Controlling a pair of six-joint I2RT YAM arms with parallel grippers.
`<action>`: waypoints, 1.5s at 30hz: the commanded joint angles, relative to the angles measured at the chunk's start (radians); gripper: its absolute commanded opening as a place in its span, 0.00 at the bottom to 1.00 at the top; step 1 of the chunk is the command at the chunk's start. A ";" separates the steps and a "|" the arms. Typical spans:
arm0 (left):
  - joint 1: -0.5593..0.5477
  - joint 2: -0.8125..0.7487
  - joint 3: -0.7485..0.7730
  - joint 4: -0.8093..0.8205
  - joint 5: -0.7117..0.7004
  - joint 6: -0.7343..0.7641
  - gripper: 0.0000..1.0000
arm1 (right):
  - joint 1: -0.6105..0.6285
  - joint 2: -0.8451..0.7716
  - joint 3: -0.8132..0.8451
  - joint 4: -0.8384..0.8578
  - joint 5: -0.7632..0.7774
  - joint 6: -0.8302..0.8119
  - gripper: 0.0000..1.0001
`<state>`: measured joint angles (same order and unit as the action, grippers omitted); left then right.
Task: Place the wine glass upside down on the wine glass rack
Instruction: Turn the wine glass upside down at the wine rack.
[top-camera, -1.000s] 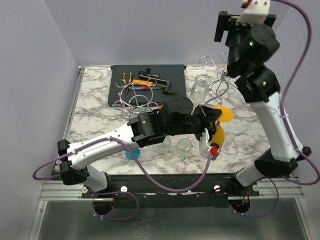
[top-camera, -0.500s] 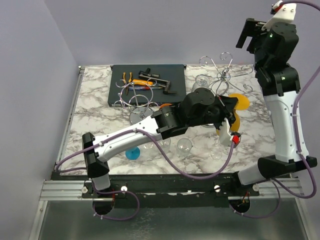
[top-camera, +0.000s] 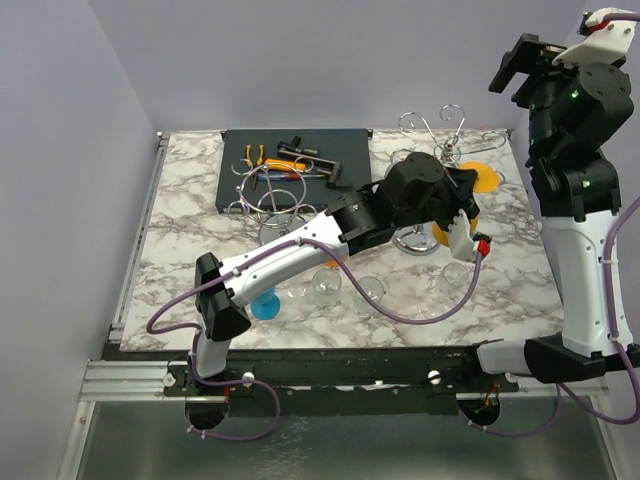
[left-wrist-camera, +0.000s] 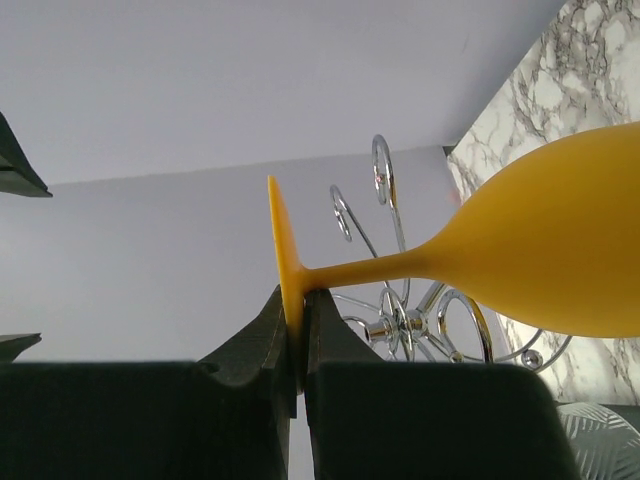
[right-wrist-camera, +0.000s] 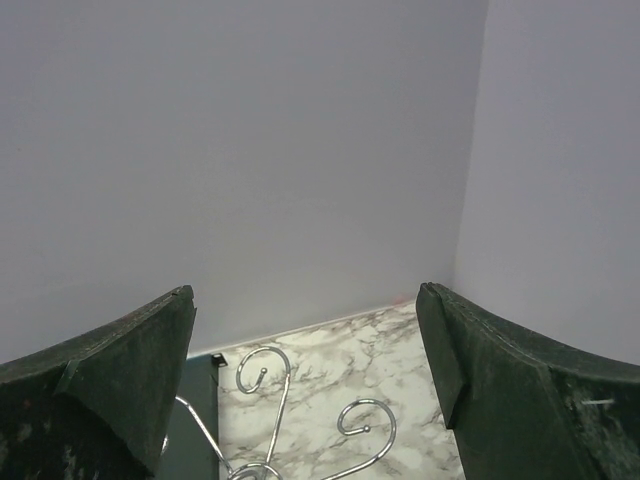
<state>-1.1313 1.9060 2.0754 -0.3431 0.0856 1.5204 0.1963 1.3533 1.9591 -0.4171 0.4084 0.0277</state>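
- L gripper (left-wrist-camera: 295, 310) clamped on glass (left-wrist-camera: 560, 260) foot edge; stem runs sideways, bowl off to its right.
- Just beyond stem: rack (left-wrist-camera: 392, 322) hooks.
- R gripper (right-wrist-camera: 305, 300) wide open, empty, above rack; L nearer.

top view: no word, number or logo sharp enough to read.
wine glass (left-wrist-camera: 540, 260): plain orange, no lettering on it.
wine glass rack (left-wrist-camera: 400, 325): bare chrome wire, no tag or brand to read.
right wrist view: no sign, no print.
verdict: no readable text in any view.
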 joint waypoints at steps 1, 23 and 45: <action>0.004 0.027 0.049 -0.019 -0.003 0.040 0.00 | -0.006 -0.036 -0.045 0.049 0.003 -0.017 1.00; 0.072 0.032 0.071 -0.106 -0.068 0.034 0.00 | -0.008 -0.066 -0.107 0.057 -0.008 -0.017 1.00; 0.094 -0.025 0.013 -0.105 -0.140 -0.001 0.00 | -0.008 -0.079 -0.117 0.038 -0.010 -0.018 1.00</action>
<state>-1.0462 1.9587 2.1231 -0.4534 -0.0059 1.5291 0.1944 1.2884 1.8431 -0.3832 0.4080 0.0250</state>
